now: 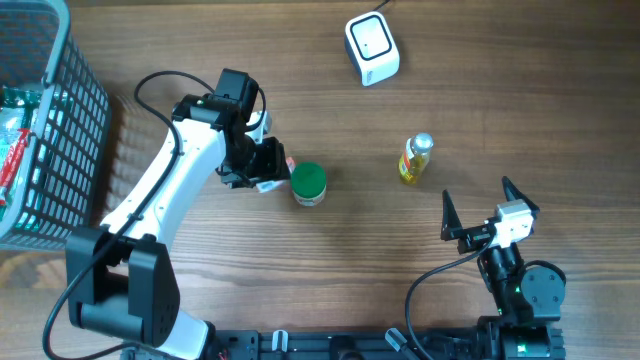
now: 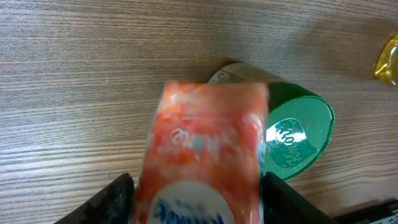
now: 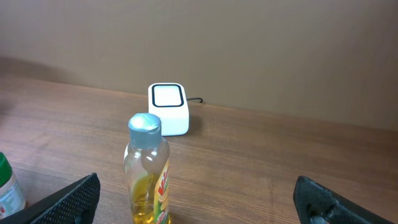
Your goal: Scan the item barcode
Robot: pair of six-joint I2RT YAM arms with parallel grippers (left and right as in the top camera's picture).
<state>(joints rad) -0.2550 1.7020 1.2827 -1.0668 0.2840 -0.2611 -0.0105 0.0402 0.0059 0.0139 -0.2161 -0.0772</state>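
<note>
We see a soft orange-red and white plastic packet (image 2: 202,137), blurred, with blue lettering on a white patch at its lower end. It fills the gap between the two black fingers (image 2: 115,200) of our left gripper (image 2: 198,202), which sit against its sides at the bottom edge. Just behind it, to the right, a round green plastic lid (image 2: 301,134) with a shiny embossed mark faces us, capping a pale jar (image 2: 229,73). We cannot tell whether packet and jar touch. A yellow bottle (image 2: 388,59) shows at the right edge, on the brown wood-grain table (image 2: 74,74).
</note>
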